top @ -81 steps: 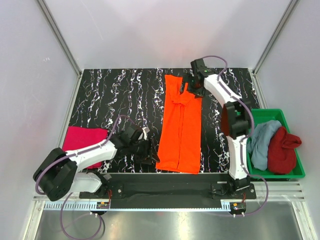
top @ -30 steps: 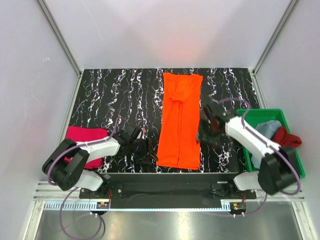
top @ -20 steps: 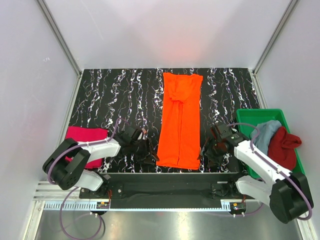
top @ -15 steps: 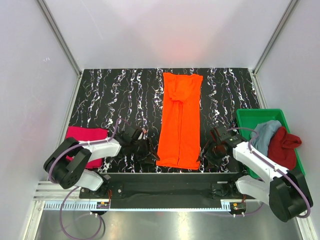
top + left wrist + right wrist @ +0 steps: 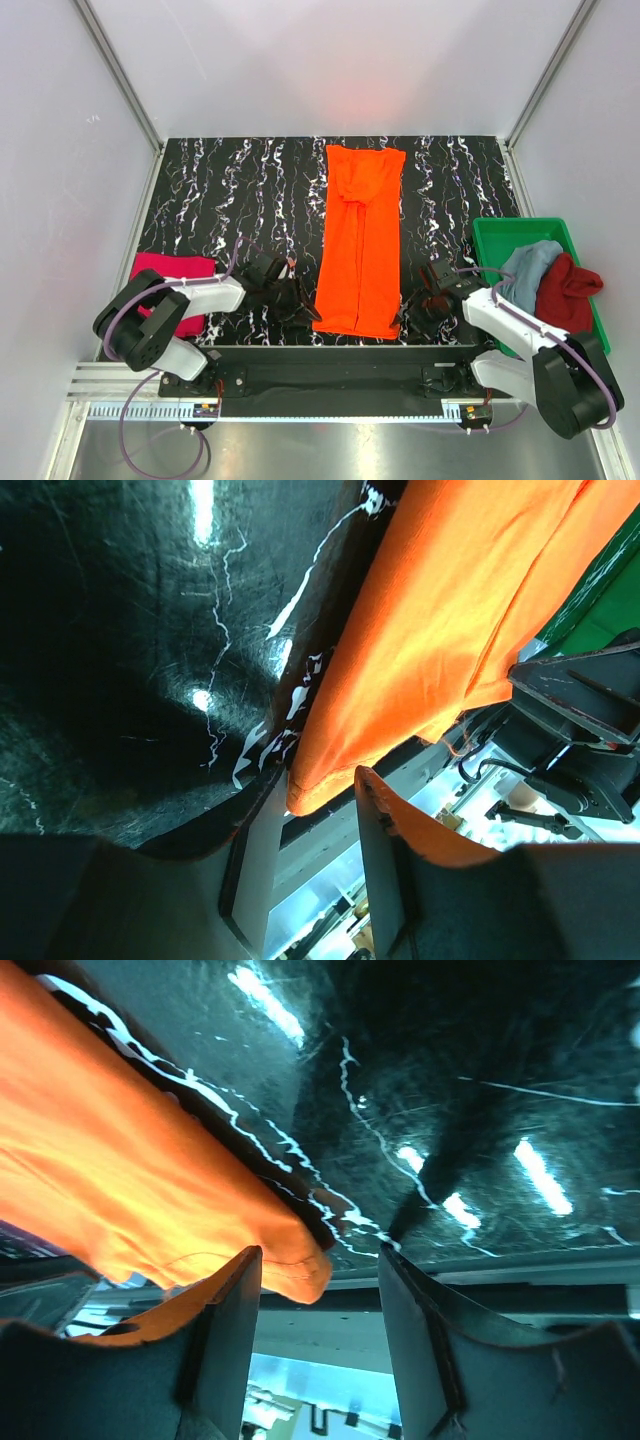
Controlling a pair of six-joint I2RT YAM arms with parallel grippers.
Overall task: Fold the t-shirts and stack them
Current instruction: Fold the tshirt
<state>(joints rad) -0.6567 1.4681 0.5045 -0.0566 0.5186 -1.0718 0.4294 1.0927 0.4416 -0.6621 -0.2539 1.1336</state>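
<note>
Four t-shirts show. A magenta-pink t-shirt (image 5: 165,275) lies folded in a flat block well to the left of the orange t-shirt (image 5: 360,250). The orange one is bright and smooth, folded lengthwise into a narrow strip on the black marbled table (image 5: 230,190). To its right, a light blue t-shirt (image 5: 525,265) and a dark red t-shirt (image 5: 565,295) sit crumpled together in a green tray (image 5: 490,235).

The left gripper (image 5: 303,303) is low at the orange t-shirt's near left corner. Its jaws stand apart with that corner poking in between them, touching one finger, not pinched. The right gripper (image 5: 408,310) is at the near right corner. Its jaws are likewise apart, with the stitched corner between them and a gap left on one side.

The orange t-shirt's long axis runs from the arm bases to the far edge. Its bunched, wider end points away from the bases.
</note>
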